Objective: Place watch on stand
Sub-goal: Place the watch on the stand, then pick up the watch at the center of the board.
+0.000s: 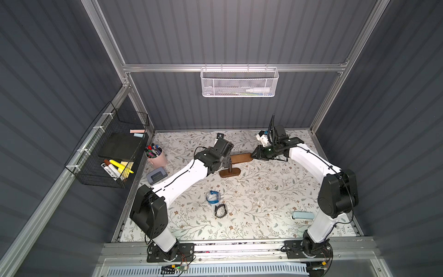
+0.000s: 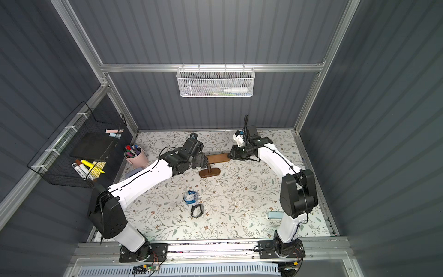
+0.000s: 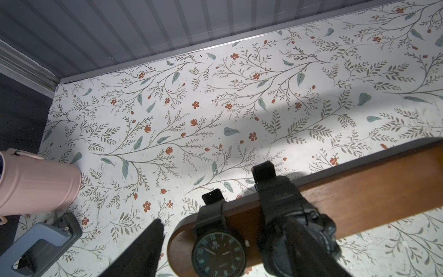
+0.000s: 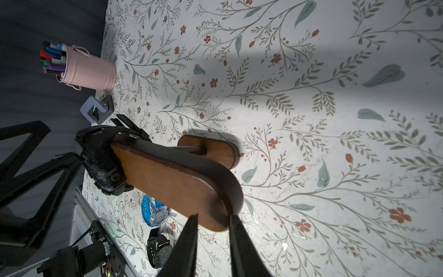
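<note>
Table (image 1: 263,203): floral-papered, spread beneath both grippers.
Stand (image 1: 241,158): upright between the two grippers, oval base flat on table, bar level. Probably posed so for sliding straps on from the free end.
Pen cup (image 1: 156,158): well out past left gripper's outer side, clear of the work.
Right gripper (image 4: 213,219): closed on bar's rounded tip, one finger either side. Judged a bracing hold, against tipping or turning of a light stand during loading at the opposite end.
Left gripper (image 3: 220,223): at bar's other end, fingers well apart, straddling that tip. Nothing visibly clamped. One finger lying across chunky black watch, contact unclear.
Chunky black watch (image 3: 282,203): looped round the bar, right at left gripper's inner finger. Seemingly seated, so placement judged nearly done.
Round-faced watch (image 3: 219,254): also looped on bar, between left gripper's fingers, nearest the tip.
Blue watch (image 1: 212,197) and slim black watch (image 1: 220,211): flat on table, close together, well back from both grippers toward the arm bases. Presumably awaiting a turn.
</note>
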Robot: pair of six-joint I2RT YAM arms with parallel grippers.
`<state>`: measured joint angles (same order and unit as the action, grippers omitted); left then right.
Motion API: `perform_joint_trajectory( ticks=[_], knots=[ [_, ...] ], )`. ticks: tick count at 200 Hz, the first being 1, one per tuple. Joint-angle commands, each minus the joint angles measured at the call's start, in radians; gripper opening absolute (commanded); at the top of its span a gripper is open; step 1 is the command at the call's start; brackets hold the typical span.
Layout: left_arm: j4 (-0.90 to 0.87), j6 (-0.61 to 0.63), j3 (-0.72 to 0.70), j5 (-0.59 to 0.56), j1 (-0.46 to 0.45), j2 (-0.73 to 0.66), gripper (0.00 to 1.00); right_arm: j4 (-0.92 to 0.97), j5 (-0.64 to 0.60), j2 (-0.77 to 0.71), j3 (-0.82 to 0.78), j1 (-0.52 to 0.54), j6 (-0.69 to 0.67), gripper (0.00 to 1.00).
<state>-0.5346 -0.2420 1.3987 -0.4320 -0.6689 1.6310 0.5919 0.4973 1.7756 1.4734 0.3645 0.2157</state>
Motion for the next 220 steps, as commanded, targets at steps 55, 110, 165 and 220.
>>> perform_joint_trajectory(
  ticks=[55, 110, 165, 220],
  knots=[
    [-0.055, 0.003, -0.007, 0.078, -0.006, -0.169, 0.64, 0.032, -0.066, -0.048, -0.002, -0.002, -0.037, 0.52],
    [-0.136, -0.176, -0.287, 0.212, -0.006, -0.361, 0.54, 0.065, -0.161, -0.305, -0.151, 0.052, 0.001, 0.55],
    [-0.165, -0.292, -0.486, 0.219, -0.011, -0.42, 0.5, -0.1, -0.322, -0.555, -0.32, 0.417, 0.278, 0.61],
    [0.045, -0.334, -0.72, 0.285, -0.011, -0.48, 0.44, -0.222, -0.43, -0.408, -0.355, 0.652, 0.424, 0.61]
  ],
)
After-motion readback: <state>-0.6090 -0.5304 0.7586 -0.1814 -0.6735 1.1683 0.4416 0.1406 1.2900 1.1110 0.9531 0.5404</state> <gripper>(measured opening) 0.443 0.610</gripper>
